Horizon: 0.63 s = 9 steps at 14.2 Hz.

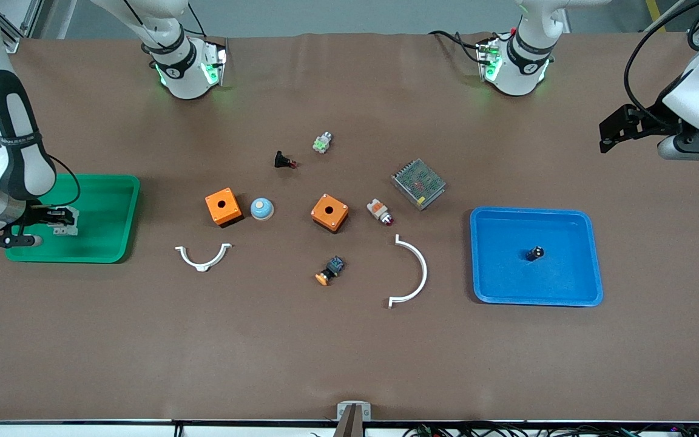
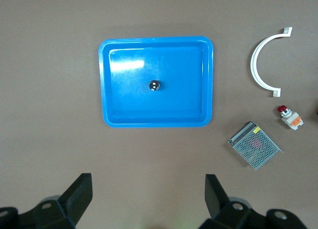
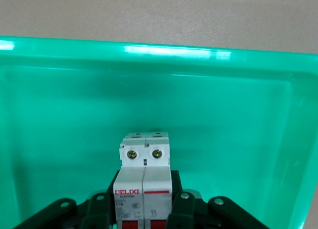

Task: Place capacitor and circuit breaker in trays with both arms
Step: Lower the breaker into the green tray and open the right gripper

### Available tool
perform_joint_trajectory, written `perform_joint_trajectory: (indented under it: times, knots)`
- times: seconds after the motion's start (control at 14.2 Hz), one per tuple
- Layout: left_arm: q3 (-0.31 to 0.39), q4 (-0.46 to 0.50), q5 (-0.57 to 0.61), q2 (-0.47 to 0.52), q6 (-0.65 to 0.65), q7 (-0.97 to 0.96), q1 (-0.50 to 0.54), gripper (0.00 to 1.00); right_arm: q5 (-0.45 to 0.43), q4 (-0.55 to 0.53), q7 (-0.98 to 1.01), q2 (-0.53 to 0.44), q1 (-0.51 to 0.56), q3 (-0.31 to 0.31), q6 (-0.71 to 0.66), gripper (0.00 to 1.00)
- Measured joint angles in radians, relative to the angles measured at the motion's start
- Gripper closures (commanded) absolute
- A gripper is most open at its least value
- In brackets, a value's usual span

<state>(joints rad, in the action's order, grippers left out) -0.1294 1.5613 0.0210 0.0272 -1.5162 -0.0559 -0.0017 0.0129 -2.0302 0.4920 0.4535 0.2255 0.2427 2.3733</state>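
Observation:
The circuit breaker (image 3: 144, 175), a white-grey block with red levers, stands between the fingers of my right gripper (image 3: 144, 201), which is shut on it inside the green tray (image 3: 238, 119). In the front view the right gripper (image 1: 58, 221) and the breaker (image 1: 63, 218) are over the green tray (image 1: 110, 243) at the right arm's end. The capacitor (image 1: 535, 253), a tiny black cylinder, lies in the blue tray (image 1: 495, 285). It also shows in the left wrist view (image 2: 155, 85), in the blue tray (image 2: 119, 105). My left gripper (image 2: 146, 191) is open and empty, high over bare table (image 1: 611, 135) at the left arm's end.
Between the trays lie two orange boxes (image 1: 223, 207) (image 1: 329, 212), a pale blue round part (image 1: 261, 209), two white curved brackets (image 1: 202, 257) (image 1: 413, 273), a metal mesh box (image 1: 418, 183), a white and orange part (image 1: 379, 211), a push button (image 1: 330, 270), a black part (image 1: 283, 161) and a green-white part (image 1: 322, 143).

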Motion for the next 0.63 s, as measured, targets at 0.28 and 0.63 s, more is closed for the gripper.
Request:
perform_joint_trajectory:
  times: [0.28, 0.63]
  knots:
    - [0.000, -0.001, 0.000, 0.000, 0.000, 0.000, 0.001, 0.00, 0.000, 0.000, -0.004, 0.021, 0.009, 0.000, 0.052, 0.12]
    - [0.003, -0.002, 0.000, 0.000, 0.000, 0.000, 0.008, 0.00, 0.000, 0.019, -0.007, 0.001, 0.010, -0.003, -0.005, 0.00]
